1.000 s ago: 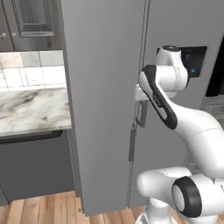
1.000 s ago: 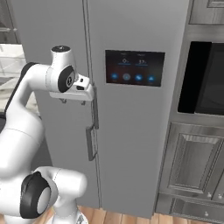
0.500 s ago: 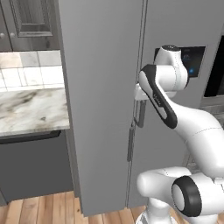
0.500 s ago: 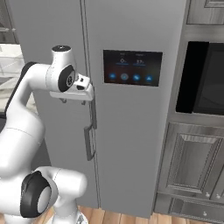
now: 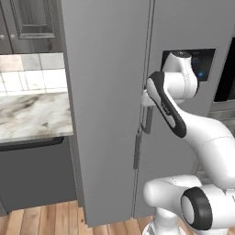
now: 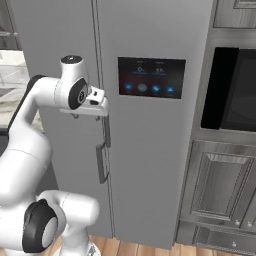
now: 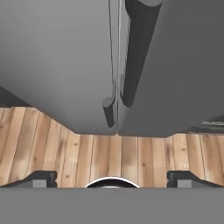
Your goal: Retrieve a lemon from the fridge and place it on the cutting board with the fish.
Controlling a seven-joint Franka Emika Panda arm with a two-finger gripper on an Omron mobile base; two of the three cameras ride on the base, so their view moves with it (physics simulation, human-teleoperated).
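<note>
Grey fridge (image 6: 150,40) doors closed, end effector (image 7: 111,177) open above handles (image 7: 138,48)

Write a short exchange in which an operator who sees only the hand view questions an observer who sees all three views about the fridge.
Operator: My fingers stand open before the fridge's two handles. What sits higher on the right door?
Observer: A dark display panel with blue lit icons.
Operator: And left of the fridge?
Observer: A marbled counter below dark cabinets.
</note>
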